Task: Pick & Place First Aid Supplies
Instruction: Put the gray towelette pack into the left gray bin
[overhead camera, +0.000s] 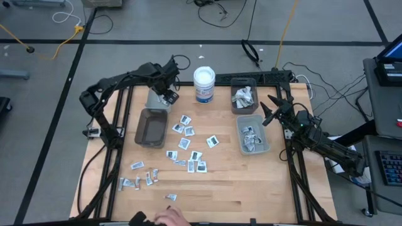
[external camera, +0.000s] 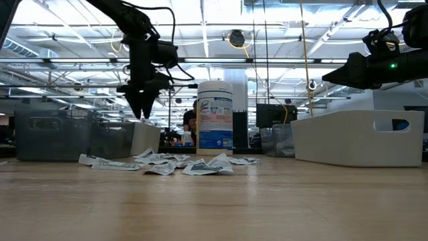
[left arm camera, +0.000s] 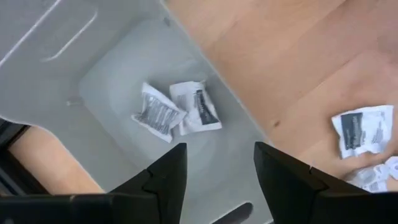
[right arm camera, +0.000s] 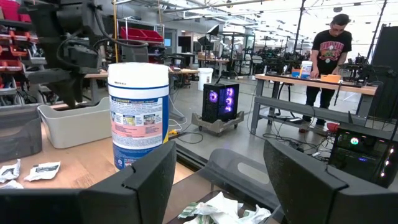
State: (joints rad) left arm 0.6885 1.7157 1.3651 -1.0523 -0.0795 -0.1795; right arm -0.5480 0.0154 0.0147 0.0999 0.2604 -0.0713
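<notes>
High view: 4 bins and 1 white tub [overhead camera: 204, 84] on table. Left gripper [overhead camera: 168, 97] hangs above the bin [left arm camera: 112, 93] beside the tub, fingers apart, holding nothing; 2 packets [left arm camera: 176, 112] lie inside that bin. Loose packets [overhead camera: 186, 145] scattered in front of tub. Right gripper [overhead camera: 271, 110] part open, empty, right of tub.

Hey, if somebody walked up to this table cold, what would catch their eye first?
Probably the scatter of small white packets across the middle of the wooden table, with a tall white tub standing at the far edge. The left gripper hangs open over a grey bin holding two packets, while the right gripper waits open beside the bins on the right.
</notes>
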